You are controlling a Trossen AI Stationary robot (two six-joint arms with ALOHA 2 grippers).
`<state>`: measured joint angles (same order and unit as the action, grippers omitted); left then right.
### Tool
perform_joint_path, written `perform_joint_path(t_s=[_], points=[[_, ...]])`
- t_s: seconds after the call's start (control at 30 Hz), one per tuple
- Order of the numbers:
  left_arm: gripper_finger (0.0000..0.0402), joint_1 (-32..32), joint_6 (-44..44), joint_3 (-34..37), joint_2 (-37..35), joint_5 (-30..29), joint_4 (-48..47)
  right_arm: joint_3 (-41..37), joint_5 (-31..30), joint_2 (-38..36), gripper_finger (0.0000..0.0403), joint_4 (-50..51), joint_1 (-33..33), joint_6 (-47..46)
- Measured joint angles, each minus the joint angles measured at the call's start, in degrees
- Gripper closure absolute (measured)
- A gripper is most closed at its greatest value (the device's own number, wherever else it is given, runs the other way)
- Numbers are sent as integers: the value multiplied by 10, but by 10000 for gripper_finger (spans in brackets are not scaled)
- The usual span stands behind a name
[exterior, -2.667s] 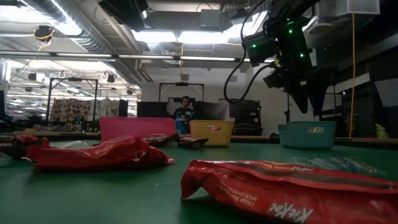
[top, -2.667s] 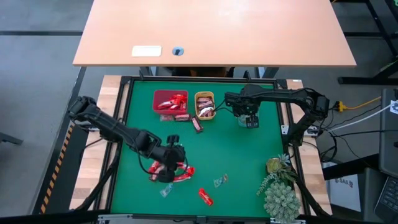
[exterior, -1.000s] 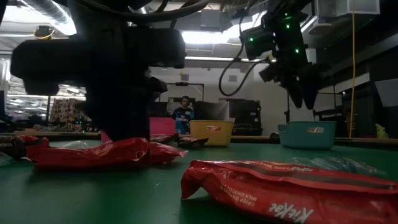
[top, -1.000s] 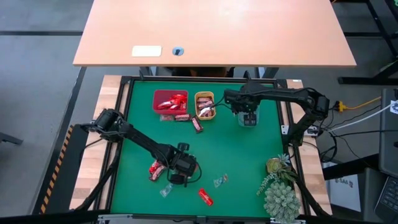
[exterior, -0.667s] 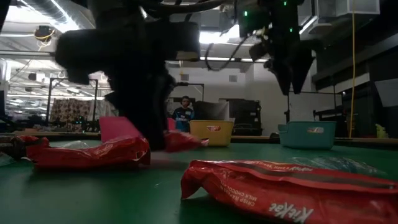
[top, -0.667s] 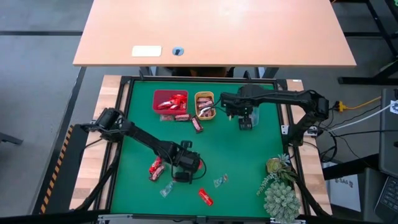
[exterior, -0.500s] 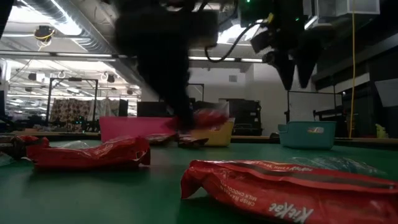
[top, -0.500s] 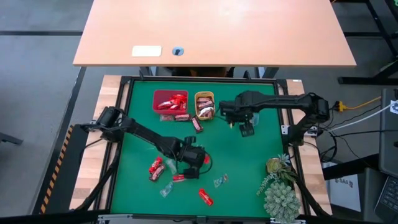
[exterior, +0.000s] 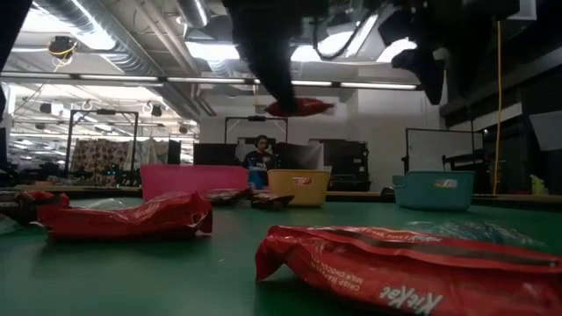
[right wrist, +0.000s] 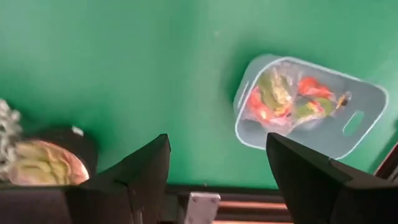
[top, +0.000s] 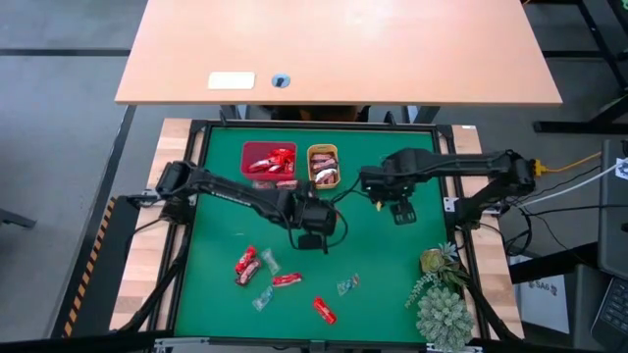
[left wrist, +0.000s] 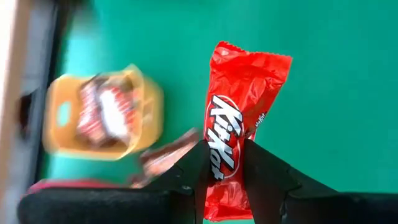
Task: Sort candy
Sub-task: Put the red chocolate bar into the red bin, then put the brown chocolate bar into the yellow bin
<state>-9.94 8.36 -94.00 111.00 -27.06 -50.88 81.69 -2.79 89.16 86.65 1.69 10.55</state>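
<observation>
My left gripper (top: 316, 235) hangs above the middle of the green mat, shut on a red candy (left wrist: 239, 106), near the orange tray (top: 324, 165) and red tray (top: 265, 157). In the low view the candy (exterior: 300, 107) is high above the mat. My right gripper (right wrist: 217, 180) is open and empty, right of centre (top: 399, 209). Below it is the teal tray (right wrist: 311, 112), holding clear greenish sweets. Loose red candies (top: 245, 265) and clear ones (top: 345, 285) lie flat on the near part of the mat. My left gripper pinches the red candy between its two fingers, across the wrapper (left wrist: 225, 163) at about its middle. The fingers (exterior: 272, 61) come from above, slanting down. The candy is lifted clear and lies about level, one crimped end (left wrist: 252, 55) sticking out past the fingertips.
Brown bar candies (top: 312, 196) lie on the mat beside the orange tray. A spiky green plant (top: 442, 294) stands at the mat's near right corner. A big red wrapper (exterior: 404, 272) fills the low view's foreground. A person (exterior: 260, 162) is far behind the table.
My left gripper has shut on a red candy at the near part of the mat. It has lifted the candy clear and carried it up and toward the far edge, to beside the orange tray. My right gripper has drawn away from above the teal tray, rising and moving slightly toward the near edge.
</observation>
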Motion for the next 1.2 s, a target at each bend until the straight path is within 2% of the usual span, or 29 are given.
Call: perform_joint_path(t_s=[0.27, 0.47, 0.9, 1.0, 1.2], points=[[316, 49, 0, -16, 0, -39, -188, 0, 0, -64, 136, -50, 0, -68], [316, 106, 0, -16, 0, -81, -265, 0, 0, -74, 136, -51, 0, -76], [315, 232, 1, -16, 0, -74, -295, 0, 0, -73, 136, -56, 0, -74], [302, 247, 2, -16, 0, -50, -295, 0, 0, -73, 136, -56, 0, -74], [261, 258, 2, -16, 0, -46, -290, 0, 0, -73, 136, -56, 0, -74]])
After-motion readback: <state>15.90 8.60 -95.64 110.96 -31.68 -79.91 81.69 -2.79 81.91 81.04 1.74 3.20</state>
